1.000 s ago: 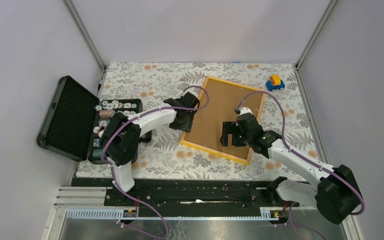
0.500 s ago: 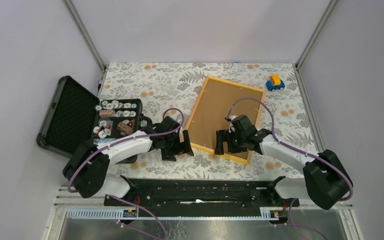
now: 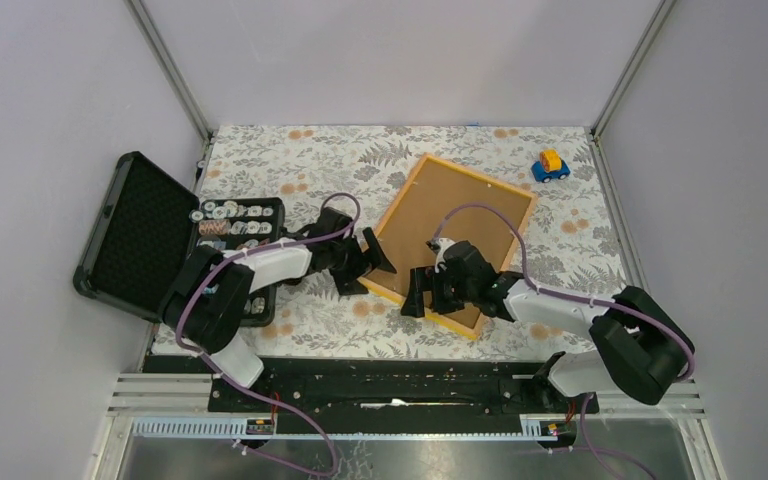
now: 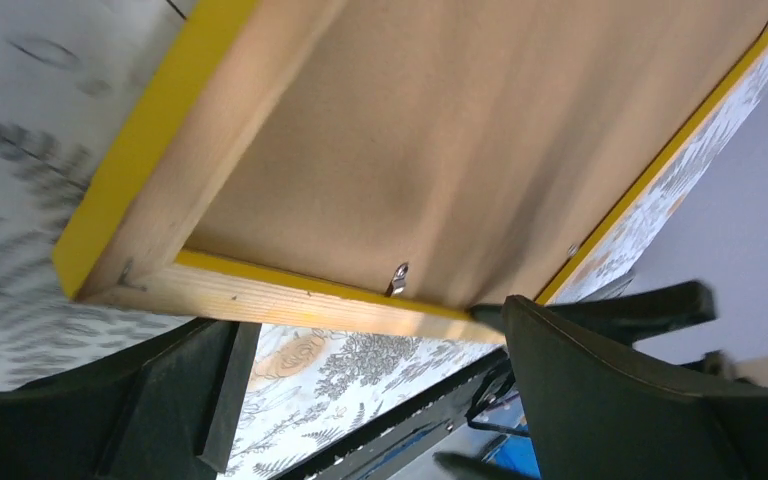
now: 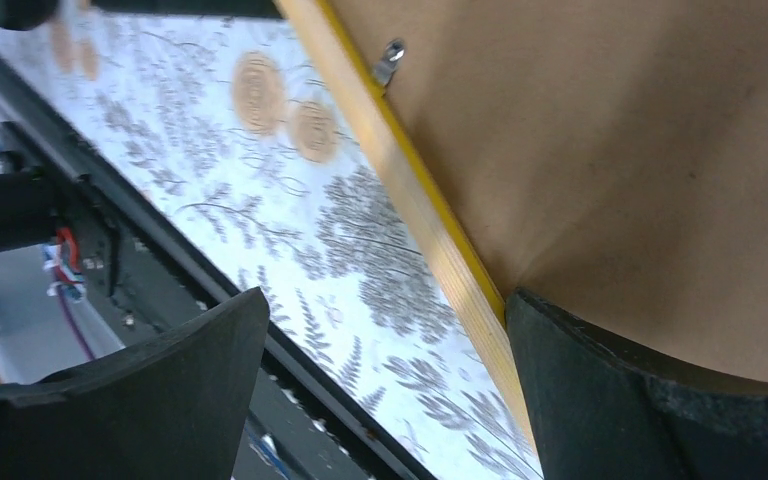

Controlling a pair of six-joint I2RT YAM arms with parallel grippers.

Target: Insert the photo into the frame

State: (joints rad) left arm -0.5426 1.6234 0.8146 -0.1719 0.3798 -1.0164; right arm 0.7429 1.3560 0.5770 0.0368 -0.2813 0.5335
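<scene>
The left gripper (image 4: 375, 330) is being held with its fingers spread wide, and nothing is being pinched between them. Just ahead of its fingertips, the nearest corner of the frame (image 3: 480, 176) is lying back side up on the floral tablecloth (image 3: 300, 165). In the left wrist view one finger is being shown against the near edge of the corner's bare wooden rim, though contact cannot be told. A small metal tab (image 4: 398, 277) is being seen on that rim, lapping over the brown backing sheet (image 3: 460, 225) that is filling the frame.

The right gripper (image 5: 388, 300) is likewise being held wide apart, with nothing gripped. The frame's near rim is running between its fingers, one finger being placed over the backing sheet and the other over the tablecloth. Whether the photo is lying beneath the backing sheet cannot be told.

Far beyond the right gripper, a toy car (image 3: 550, 164) is resting on the tablecloth. Well outward of the left gripper, a black case (image 3: 130, 235) is standing open.
</scene>
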